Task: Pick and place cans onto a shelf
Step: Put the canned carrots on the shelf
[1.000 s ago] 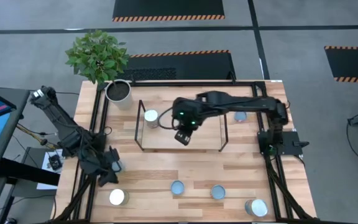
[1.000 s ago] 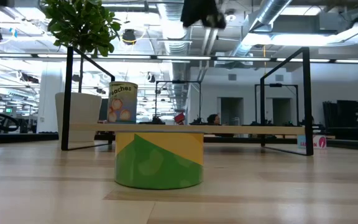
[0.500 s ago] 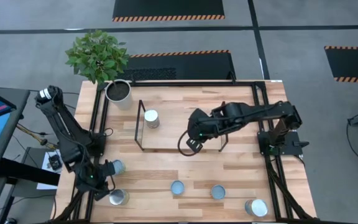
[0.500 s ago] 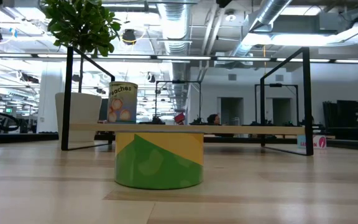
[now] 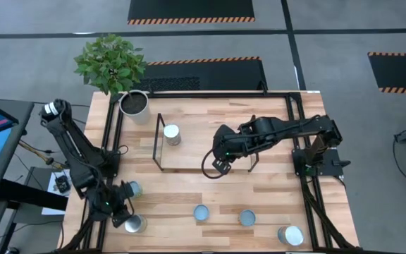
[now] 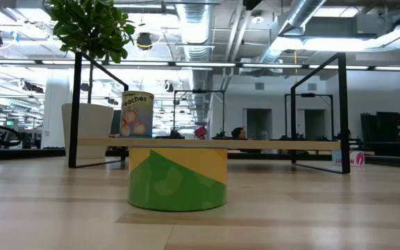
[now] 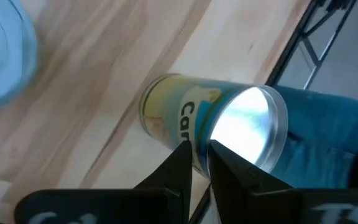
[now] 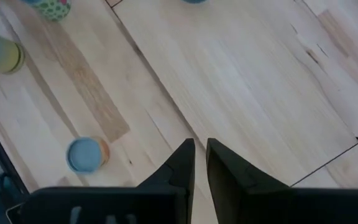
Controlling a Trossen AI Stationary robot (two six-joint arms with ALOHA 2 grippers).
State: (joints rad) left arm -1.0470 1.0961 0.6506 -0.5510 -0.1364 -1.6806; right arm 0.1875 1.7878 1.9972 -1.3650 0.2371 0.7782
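The light-wood shelf point(image 5: 203, 144) with black wire ends holds one silver-topped can point(image 5: 171, 134), labelled with peaches in the low view point(image 6: 137, 114). My left gripper point(image 5: 118, 209) is shut by the table's near left corner, right over a silver-topped can point(image 5: 134, 224), which stands on its base in the left wrist view point(image 7: 229, 127). A blue-topped can point(image 5: 132, 188) stands beside it. My right gripper point(image 5: 217, 166) is slightly open and empty above the shelf's near edge. More cans point(image 5: 201, 212) point(image 5: 247, 217) point(image 5: 290, 235) stand along the near edge. My left gripper's shut fingertips point(image 7: 182, 163) show in front of the silver-topped can's side just below its top rim point(image 7: 197, 134), coming from above at a slant. I cannot tell whether they touch it. The can stands on the table.
A white plant pot point(image 5: 134, 104) with a leafy plant stands at the far left corner. Black rails point(image 5: 309, 190) run along the table's sides. A green and yellow can point(image 6: 178, 179) stands close in the low view. Bare wood lies between the shelf and the near cans.
My right gripper has drawn back from over the shelf's middle toward the table's near and right side and has risen out of the low view. My left gripper has gone toward the near edge, up to the silver-topped can. No can has moved.
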